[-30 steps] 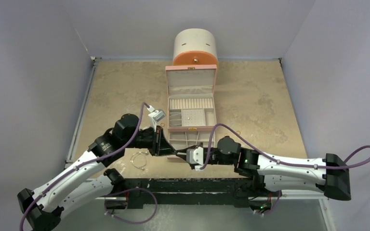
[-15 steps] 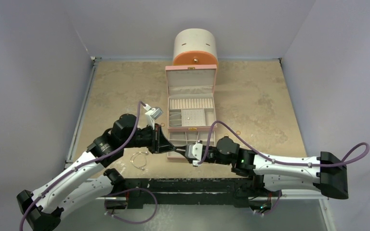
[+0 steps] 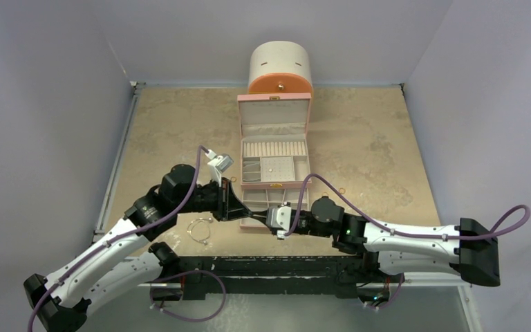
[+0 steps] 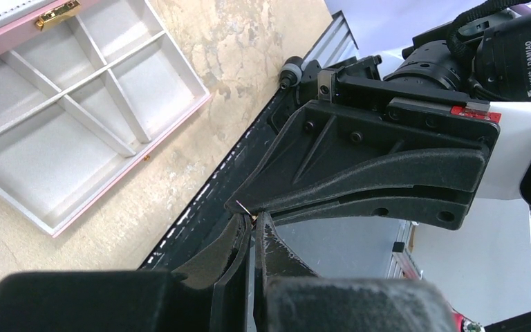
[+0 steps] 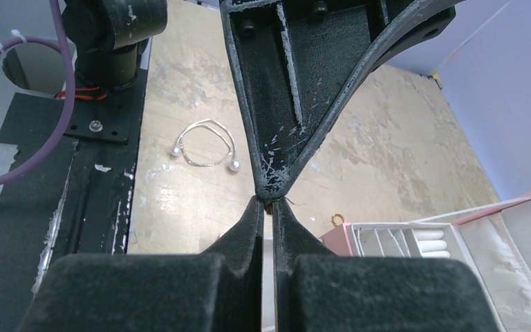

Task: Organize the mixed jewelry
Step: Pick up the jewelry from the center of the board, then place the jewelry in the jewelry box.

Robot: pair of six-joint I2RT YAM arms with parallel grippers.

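The left claw [image 5: 270,185] and right claw [image 5: 268,209] meet tip to tip, both pinched closed, with a tiny coppery piece [image 5: 269,205] at the junction (which one actually grips it I cannot tell), just off the pink box's [image 3: 274,111] front edge. The wire bangle [image 5: 206,144] lies on the desk [image 3: 373,138] nearby.

A pink box [image 3: 274,99] stands open mid-bench [image 3: 380,152], with its lid upright at the back and its divided bottom drawer pulled out toward the near edge. Just behind it sits a round cream cabinet [image 3: 280,62] with an orange drawer.
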